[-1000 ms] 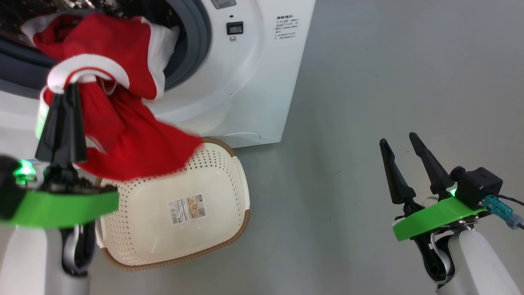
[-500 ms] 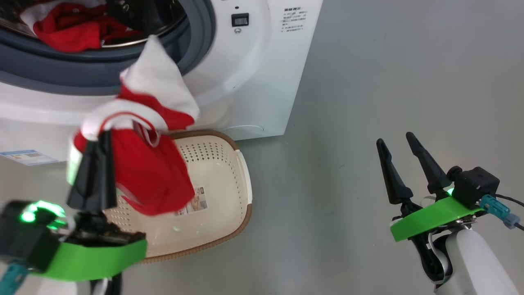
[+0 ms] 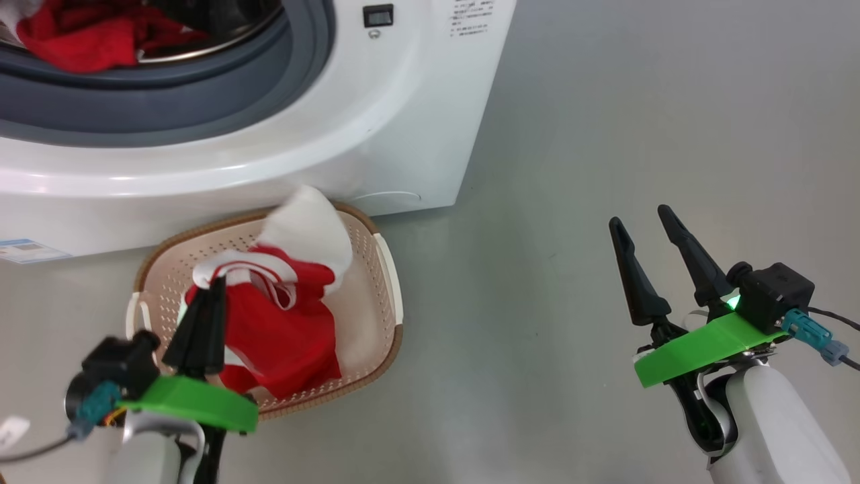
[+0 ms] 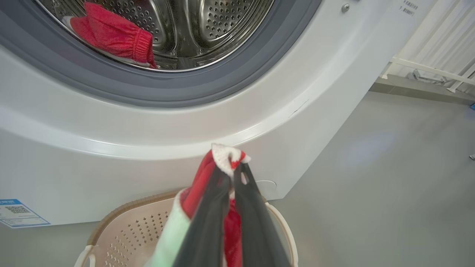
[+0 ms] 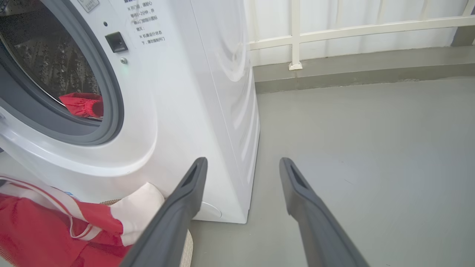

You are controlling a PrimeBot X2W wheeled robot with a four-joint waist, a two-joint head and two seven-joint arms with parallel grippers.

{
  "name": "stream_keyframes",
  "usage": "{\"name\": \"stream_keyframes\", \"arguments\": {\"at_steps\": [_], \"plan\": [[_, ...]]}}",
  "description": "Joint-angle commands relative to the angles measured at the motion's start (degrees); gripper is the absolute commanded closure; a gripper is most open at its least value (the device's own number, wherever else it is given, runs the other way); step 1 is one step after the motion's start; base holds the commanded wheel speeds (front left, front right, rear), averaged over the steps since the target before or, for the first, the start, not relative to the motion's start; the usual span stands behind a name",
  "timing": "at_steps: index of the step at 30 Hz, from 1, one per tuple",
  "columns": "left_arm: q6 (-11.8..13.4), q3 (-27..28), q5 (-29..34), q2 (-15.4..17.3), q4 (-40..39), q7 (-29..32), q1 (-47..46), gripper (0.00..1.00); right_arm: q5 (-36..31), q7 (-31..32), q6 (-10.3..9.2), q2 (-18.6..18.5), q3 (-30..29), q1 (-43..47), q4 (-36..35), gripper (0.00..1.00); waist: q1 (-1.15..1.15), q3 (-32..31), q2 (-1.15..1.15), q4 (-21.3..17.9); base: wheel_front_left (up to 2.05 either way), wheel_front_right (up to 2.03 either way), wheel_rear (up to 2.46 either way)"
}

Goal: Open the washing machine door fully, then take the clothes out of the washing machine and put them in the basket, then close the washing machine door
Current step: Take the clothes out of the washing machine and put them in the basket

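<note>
Garment [image 3: 289,329] now down in basket [image 3: 368,269], 7 o'clock, out of the drum a second ago; left gripper [image 3: 215,286] still clamped on it. Right gripper [image 3: 638,216] spread, idle. More clothes [image 3: 80,37] left in washing machine [image 3: 376,134], 11 o'clock.

A plain laundry space is suggested by the washing machine [image 3: 403,134] at upper left, the grey floor [image 3: 638,101] and a white railing [image 5: 334,31] along the top.

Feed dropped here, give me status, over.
Left gripper shut on red garment over basket. Right gripper open, empty. More clothes in drum. Nothing in the way.
</note>
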Motion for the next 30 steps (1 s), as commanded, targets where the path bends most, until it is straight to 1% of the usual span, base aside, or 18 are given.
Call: {"name": "stream_keyframes", "arguments": {"at_steps": [1, 3, 4, 8, 13, 22, 30], "plan": [[-0.5, 1.8, 0.2, 1.1, 0.7, -0.7, -2.8, 1.00, -0.3, -0.7, 0.09, 0.0, 1.5, -0.4, -1.5, 0.00, 0.00, 0.7, 0.00, -0.5, 0.00, 0.00, 0.00], [-0.8, 1.7, 0.5, 1.1, 4.4, -0.7, -4.8, 1.00, -0.2, -0.7, 0.09, 0.1, 1.6, -0.6, -1.6, 0.00, 0.00, 1.4, 0.00, -1.0, 0.00, 0.00, 0.00], [-1.1, 1.1, 0.5, 1.4, 12.2, -0.7, -8.7, 1.00, -0.1, -0.7, 0.09, 0.6, 1.7, -1.3, -1.6, 0.00, 0.00, 3.0, 0.00, -2.1, 0.00, 0.00, 0.00], [-1.2, 0.3, 0.9, 2.4, 20.6, -0.7, -12.9, 1.00, -0.2, -0.7, 0.09, 1.4, 2.1, -2.1, -1.9, 0.00, 0.00, 5.2, 0.00, -3.4, 0.00, 0.00, 0.00], [-1.3, -2.7, 0.4, 3.7, 29.9, -0.7, -17.9, 1.00, -0.2, -0.7, 0.09, 2.4, 2.8, -3.4, -2.2, 0.00, 0.00, 8.5, 0.00, -5.1, 0.00, 0.00, 0.00], [-1.3, -8.2, -1.9, 5.7, 43.2, -0.7, -26.7, 1.00, -0.1, -0.7, 0.09, 3.9, 3.4, -6.1, -2.7, 0.00, 0.00, 15.1, 0.00, -7.5, 0.00, 0.00, 0.00], [-1.3, -12.7, -3.9, 6.6, 49.5, -0.7, -31.8, 1.00, 0.0, -0.7, 0.09, 4.7, 3.7, -7.7, -3.0, 0.00, 0.00, 19.3, 0.00, -8.4, 0.00, 0.00, 0.00]]}}
